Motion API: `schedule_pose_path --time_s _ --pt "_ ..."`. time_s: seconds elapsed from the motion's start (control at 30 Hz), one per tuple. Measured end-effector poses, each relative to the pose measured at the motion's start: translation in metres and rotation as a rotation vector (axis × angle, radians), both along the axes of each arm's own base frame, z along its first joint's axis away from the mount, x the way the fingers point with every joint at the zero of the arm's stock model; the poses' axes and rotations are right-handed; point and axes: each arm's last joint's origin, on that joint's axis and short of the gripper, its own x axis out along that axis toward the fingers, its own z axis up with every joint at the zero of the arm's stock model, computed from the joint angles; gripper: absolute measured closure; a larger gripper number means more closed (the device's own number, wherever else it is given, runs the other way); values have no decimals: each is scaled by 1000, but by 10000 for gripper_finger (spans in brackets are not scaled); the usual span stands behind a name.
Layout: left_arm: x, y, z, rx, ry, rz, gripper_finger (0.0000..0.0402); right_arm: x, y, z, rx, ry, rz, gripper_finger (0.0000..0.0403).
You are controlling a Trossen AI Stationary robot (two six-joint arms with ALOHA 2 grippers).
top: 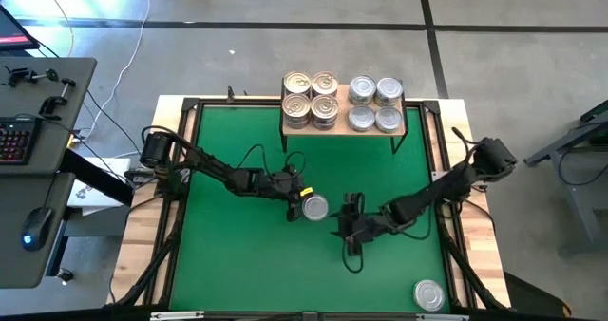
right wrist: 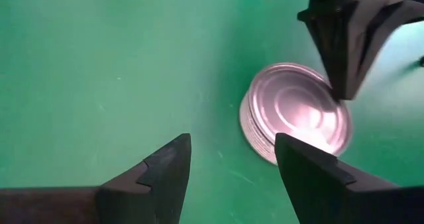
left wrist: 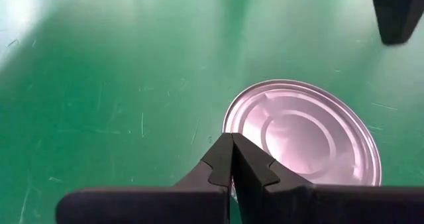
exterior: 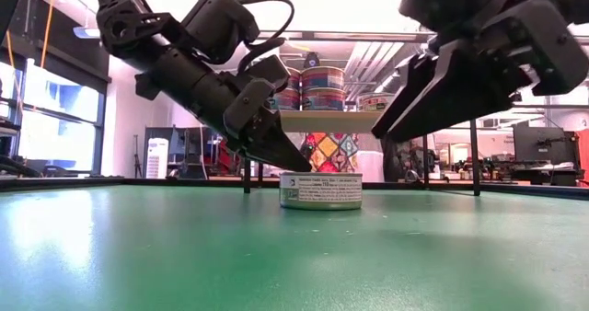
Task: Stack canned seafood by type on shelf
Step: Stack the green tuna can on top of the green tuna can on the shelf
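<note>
My left gripper hangs low over the middle of the green-matted worktop, its dark fingers pressed together, their tips at the rim of a round, flat, silver-lidded tin that sits on the mat just beside them. My right gripper waits just on that tin's other side, fingers spread apart and holding nothing. The small light-wood shelf on thin black legs stands at the worktop's far edge (gold-lidded tins stacked on one side, silver-lidded tins on the other), and one more silver tin lies near the near right corner.
</note>
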Motion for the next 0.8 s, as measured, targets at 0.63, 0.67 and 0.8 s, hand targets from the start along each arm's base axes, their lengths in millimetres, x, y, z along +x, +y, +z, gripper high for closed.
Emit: schedule_pose_path --time_s 0.63,0.67,0.8 --pt "-4 -10 -4 -2 49 -23 402 -5 -2 -1 4 28 -72 190" --pt "-4 -10 -4 -2 49 -25 402 -5 -2 -1 5 28 -72 190" --pt "-4 -13 -5 0 56 -31 402 -5 -2 -1 24 25 -89 190"
